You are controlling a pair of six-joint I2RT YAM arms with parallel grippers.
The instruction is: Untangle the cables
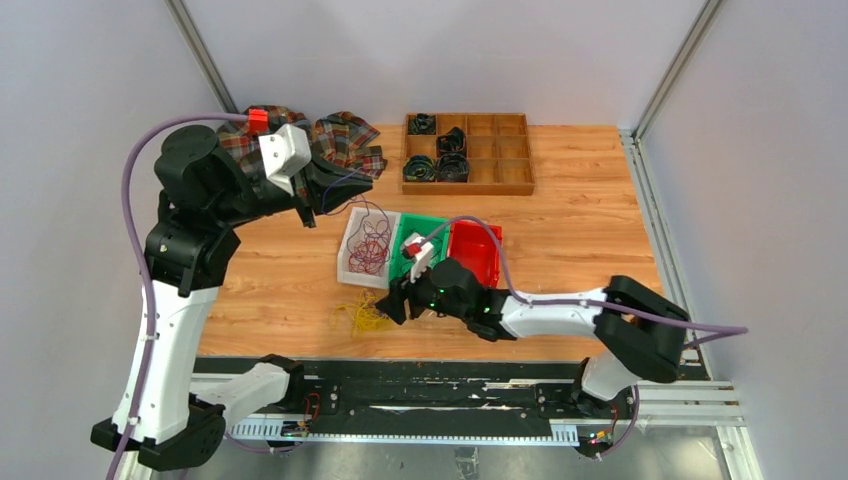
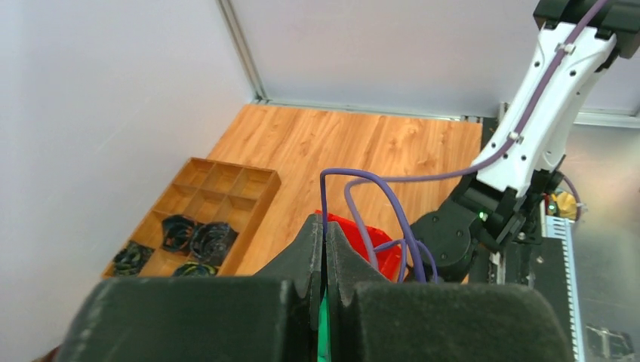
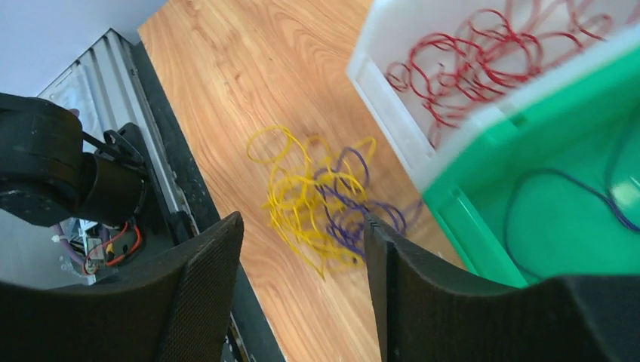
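Note:
A yellow and dark purple-blue tangle of cables [image 1: 364,317] lies on the wood near the front edge. My right gripper [image 1: 393,301] hovers just right of it, open; in the right wrist view the tangle [image 3: 323,204] shows beyond the empty gap of the right gripper [image 3: 302,226]. Red cables [image 3: 472,64] fill the white bin [image 1: 351,267]. One purple cable [image 3: 562,188] lies in the green bin [image 1: 404,236]. My left gripper [image 1: 307,208] is raised left of the bins; in the left wrist view the left gripper [image 2: 325,223] is shut on a thin purple cable [image 2: 323,194].
A red bin [image 1: 476,252] stands right of the green one. At the back sits a wooden compartment tray [image 1: 505,155] holding black coils [image 1: 438,162]. A plaid cloth [image 1: 345,140] lies at the back left. The right arm's lilac hose [image 1: 485,232] loops over the bins.

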